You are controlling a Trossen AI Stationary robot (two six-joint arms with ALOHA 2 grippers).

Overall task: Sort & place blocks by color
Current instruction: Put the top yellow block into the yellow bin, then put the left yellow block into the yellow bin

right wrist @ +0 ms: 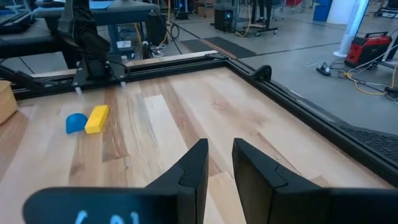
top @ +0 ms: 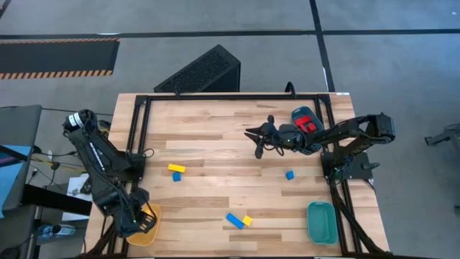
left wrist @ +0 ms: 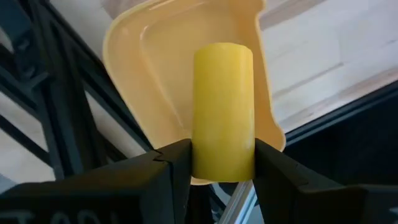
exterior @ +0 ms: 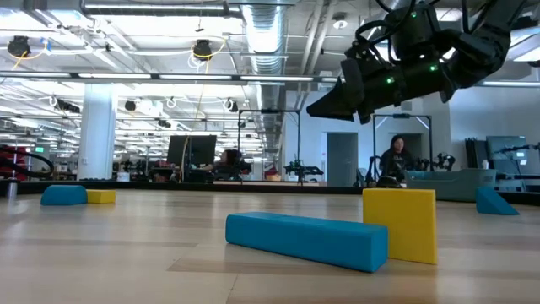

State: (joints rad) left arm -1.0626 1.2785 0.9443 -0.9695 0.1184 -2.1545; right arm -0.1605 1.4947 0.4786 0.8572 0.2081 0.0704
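My left gripper (left wrist: 222,165) is clamped on a yellow cylinder block (left wrist: 223,112), jaws pressed to either side of it and spread only as wide as the block. It hangs directly over the yellow oval tray (top: 147,216) at the table's near left corner. Judgement: the step in hand is delivery of a yellow piece to its colour's tray. The next move calls for a short descent and a release inside the rim, away from the edge nearest the table frame.

Farther in, a blue bar (top: 234,221) touches a yellow cube (top: 247,220) near the front edge; the empty teal tray (top: 321,222) sits to their right. Toward mid-table a yellow bar (top: 177,168) lies just beside a small blue block (top: 176,176), and a blue wedge (top: 290,175) stands alone.

Farthest, my right gripper (right wrist: 219,163) hovers above the boards with a narrow gap between its fingers and nothing held. Beside its arm a second teal tray (top: 297,113) carries red blocks (top: 307,124).
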